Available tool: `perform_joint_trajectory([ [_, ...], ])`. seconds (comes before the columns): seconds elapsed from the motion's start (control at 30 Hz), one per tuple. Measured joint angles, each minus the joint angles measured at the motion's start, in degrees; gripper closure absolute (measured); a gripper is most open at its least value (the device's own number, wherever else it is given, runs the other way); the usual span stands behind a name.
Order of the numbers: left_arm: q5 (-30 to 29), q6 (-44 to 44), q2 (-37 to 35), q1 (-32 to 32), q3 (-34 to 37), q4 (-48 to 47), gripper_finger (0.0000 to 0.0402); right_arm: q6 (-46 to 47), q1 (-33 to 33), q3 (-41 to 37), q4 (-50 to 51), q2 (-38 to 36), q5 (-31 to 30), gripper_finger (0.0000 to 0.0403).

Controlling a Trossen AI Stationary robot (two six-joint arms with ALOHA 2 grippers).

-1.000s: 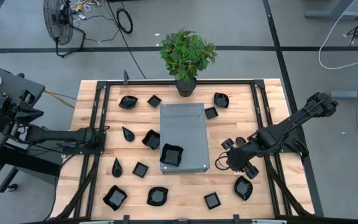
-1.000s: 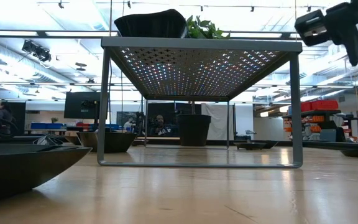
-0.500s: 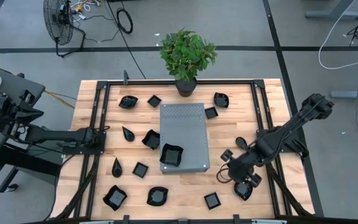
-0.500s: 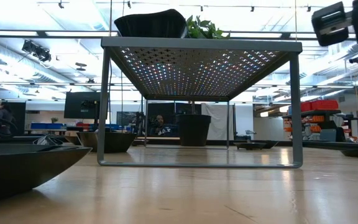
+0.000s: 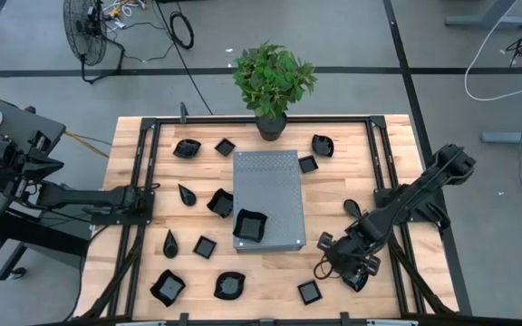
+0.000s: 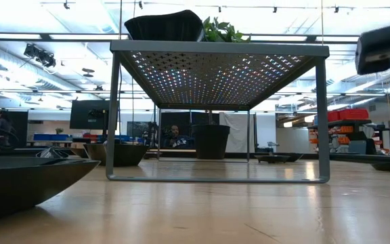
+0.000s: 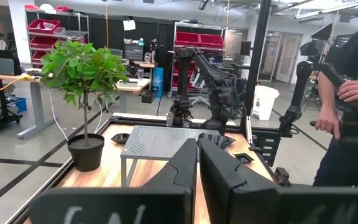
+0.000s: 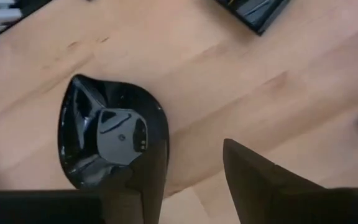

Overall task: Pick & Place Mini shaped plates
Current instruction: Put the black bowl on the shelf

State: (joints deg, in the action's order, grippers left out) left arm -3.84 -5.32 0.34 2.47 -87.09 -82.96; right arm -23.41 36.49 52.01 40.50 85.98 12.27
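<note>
Your wooden counter (image 5: 388, 145) carries the right end effector (image 8: 194, 171) at its near right, fingers partly open over a glossy black teardrop plate (image 8: 107, 140); farther off, a wavy black plate (image 5: 249, 225) sits on the grey perforated stand (image 5: 268, 186), left end effector (image 7: 197, 163) pinched narrow

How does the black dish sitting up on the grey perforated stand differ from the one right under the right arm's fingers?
The dish on the stand is squarish with raised wavy edges; the dish under the right gripper is teardrop-shaped, narrowing to a point. The first rests on top of the grey perforated stand, at its near corner; the second lies on the wooden table. No gripper is over the first, while the right gripper hovers open over the second. Both are small, glossy and black.
</note>
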Motion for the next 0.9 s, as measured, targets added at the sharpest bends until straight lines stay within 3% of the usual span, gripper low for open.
perform_joint_trajectory([
  [0.17,0.0,0.02,0.0,0.01,-0.02,0.02,0.0378,-3.02,0.57,0.0,-0.04,1.52,4.31,0.024],
  [0.9,0.0,0.02,0.01,-0.01,-0.02,0.02,0.0378,-2.53,2.03,-5.44,-4.73,4.73,3.21,0.024],
])
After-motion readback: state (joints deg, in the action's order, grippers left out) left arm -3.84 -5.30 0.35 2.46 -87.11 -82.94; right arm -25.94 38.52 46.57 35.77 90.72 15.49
